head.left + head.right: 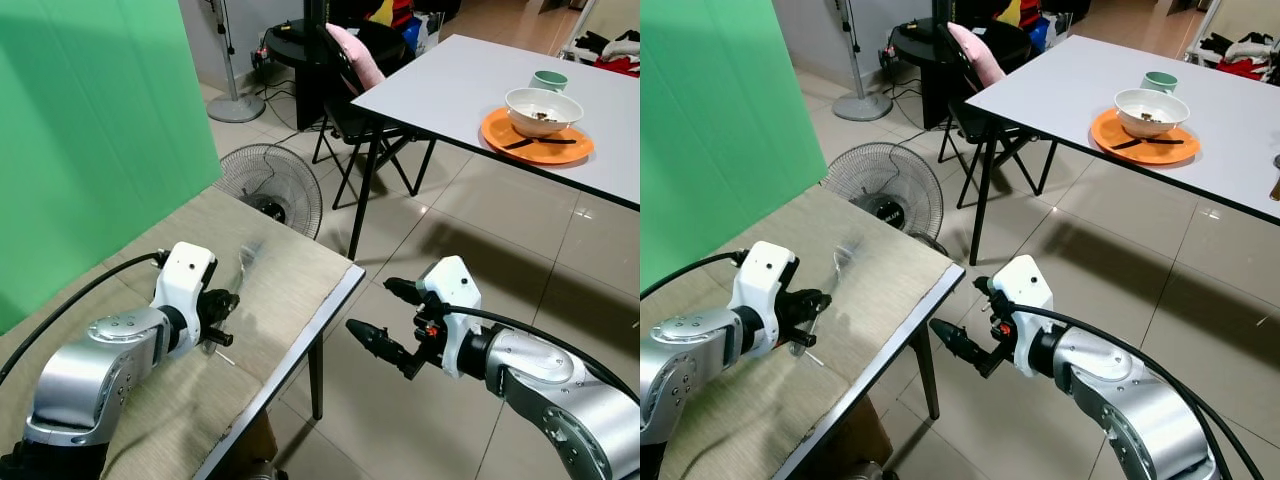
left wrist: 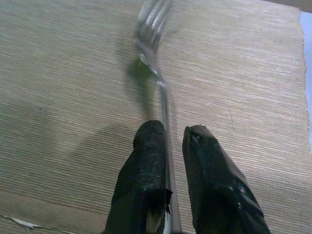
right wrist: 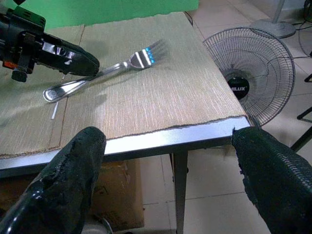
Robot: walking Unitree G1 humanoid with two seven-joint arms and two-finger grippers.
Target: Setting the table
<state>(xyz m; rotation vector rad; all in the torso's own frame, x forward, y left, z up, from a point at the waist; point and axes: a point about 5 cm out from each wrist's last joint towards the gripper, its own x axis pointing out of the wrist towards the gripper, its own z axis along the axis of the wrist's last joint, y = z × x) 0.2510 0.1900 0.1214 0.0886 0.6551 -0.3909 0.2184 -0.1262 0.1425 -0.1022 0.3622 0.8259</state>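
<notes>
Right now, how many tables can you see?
2. A near table covered by a woven beige mat, under the left gripper open around a silver metal fork, and a white table farther off carrying an orange plate with a white bowl.

A green screen (image 1: 95, 130) stands along the left. The floor (image 1: 500, 250) is pale glossy tile, catching soft reflections. A round fan (image 1: 270, 190) rests on the floor just beyond the near table. Behind it are a black chair (image 1: 350, 95) with a pink cushion (image 1: 357, 52) and a stand with a round base (image 1: 236, 105). A white table (image 1: 460, 85) on black legs stands to the right.
</notes>
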